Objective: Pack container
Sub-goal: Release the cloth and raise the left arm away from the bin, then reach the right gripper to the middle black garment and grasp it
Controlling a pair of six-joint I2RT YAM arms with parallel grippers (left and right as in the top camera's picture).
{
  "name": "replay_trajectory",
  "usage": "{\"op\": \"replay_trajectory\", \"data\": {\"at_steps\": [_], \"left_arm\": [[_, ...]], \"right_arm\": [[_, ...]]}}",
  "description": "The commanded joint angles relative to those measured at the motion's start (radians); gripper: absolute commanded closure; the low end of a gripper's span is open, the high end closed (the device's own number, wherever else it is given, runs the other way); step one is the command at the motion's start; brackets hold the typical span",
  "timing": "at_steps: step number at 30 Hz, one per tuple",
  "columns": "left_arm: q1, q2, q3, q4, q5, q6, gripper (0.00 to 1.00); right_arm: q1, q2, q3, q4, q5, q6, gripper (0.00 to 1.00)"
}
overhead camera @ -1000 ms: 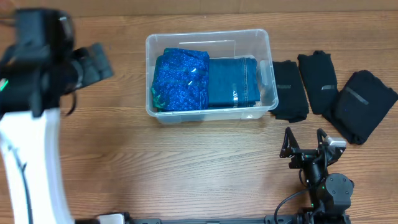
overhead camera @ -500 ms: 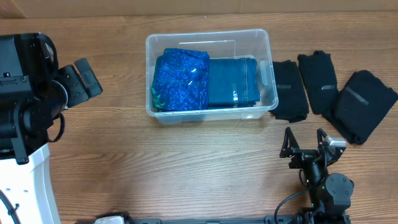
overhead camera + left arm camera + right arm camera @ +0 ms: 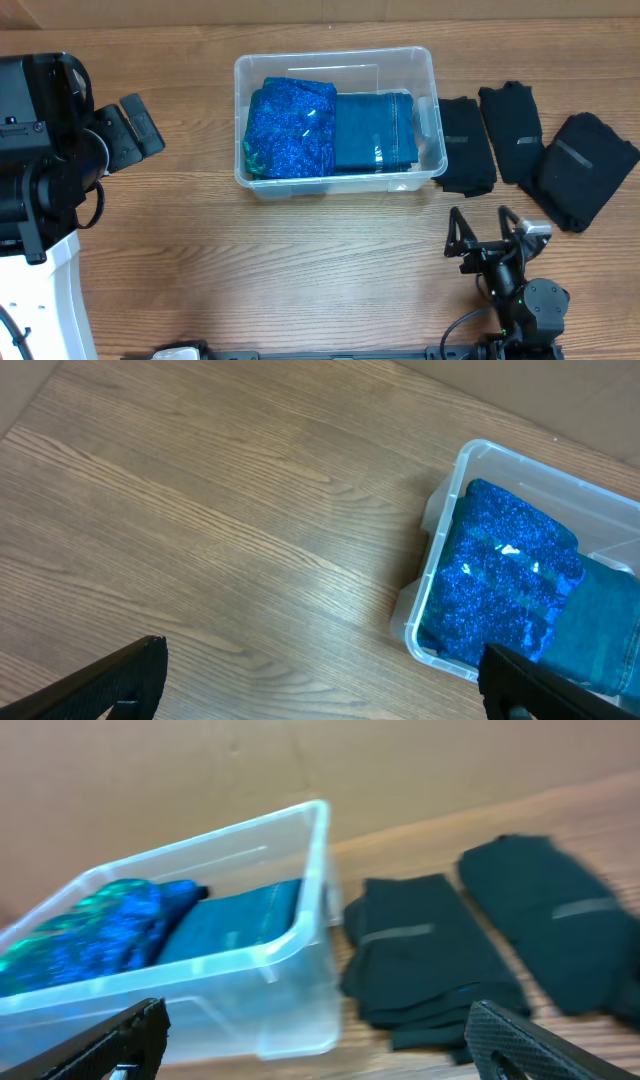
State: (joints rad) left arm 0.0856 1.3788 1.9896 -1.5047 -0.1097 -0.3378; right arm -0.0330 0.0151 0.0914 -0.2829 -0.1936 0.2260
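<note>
The clear container stands at the table's middle back. It holds a folded blue patterned cloth on the left and a folded teal cloth on the right. Three folded black garments lie to its right. My right gripper is open and empty, in front of the black garments. My left gripper is raised at the far left, open and empty. The left wrist view shows the container and the blue cloth. The right wrist view shows the container and black garments.
Bare wooden table lies in front of the container and to its left. A brown wall backs the table. My left arm's white base rises at the front left.
My left arm swung and settled at the far left a second ago, then held still. My right gripper has shifted slightly left, towards the container.
</note>
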Motion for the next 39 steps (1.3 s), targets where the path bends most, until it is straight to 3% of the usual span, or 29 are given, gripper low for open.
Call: {"op": "replay_trajectory", "data": {"at_steps": [1, 5, 10, 14, 18, 21, 26, 29, 39], "left_arm": [[0.001, 0.001, 0.003, -0.003, -0.013, 0.001, 0.0], [0.001, 0.001, 0.003, -0.003, -0.013, 0.001, 0.0], [0.0, 0.001, 0.003, -0.003, -0.013, 0.001, 0.0], [0.0, 0.001, 0.003, -0.003, -0.013, 0.001, 0.0], [0.0, 0.001, 0.003, -0.003, -0.013, 0.001, 0.0], [0.0, 0.001, 0.003, -0.003, -0.013, 0.001, 0.0], [0.0, 0.001, 0.003, -0.003, -0.013, 0.001, 0.0], [0.0, 0.001, 0.003, -0.003, -0.013, 0.001, 0.0], [0.0, 0.001, 0.003, -0.003, -0.013, 0.001, 0.0]], "right_arm": [[-0.002, 0.01, 0.138, -0.072, -0.057, 0.051, 0.0], [-0.002, 0.177, 0.391, -0.248, 0.055, 0.061, 0.0], [-0.002, 0.624, 0.749, -0.47, 0.062, 0.126, 0.0], [-0.005, 0.901, 0.964, -0.514, -0.005, 0.093, 0.0], [-0.185, 1.139, 1.117, -0.539, -0.054, 0.137, 0.0], [-0.48, 1.343, 1.17, -0.533, -0.256, 0.141, 0.0], [-0.787, 1.573, 1.17, -0.528, -0.262, 0.045, 0.0], [-0.896, 1.661, 1.17, -0.488, -0.261, 0.031, 0.0], [-0.926, 1.906, 1.17, -0.274, -0.317, -0.025, 0.0]]}}
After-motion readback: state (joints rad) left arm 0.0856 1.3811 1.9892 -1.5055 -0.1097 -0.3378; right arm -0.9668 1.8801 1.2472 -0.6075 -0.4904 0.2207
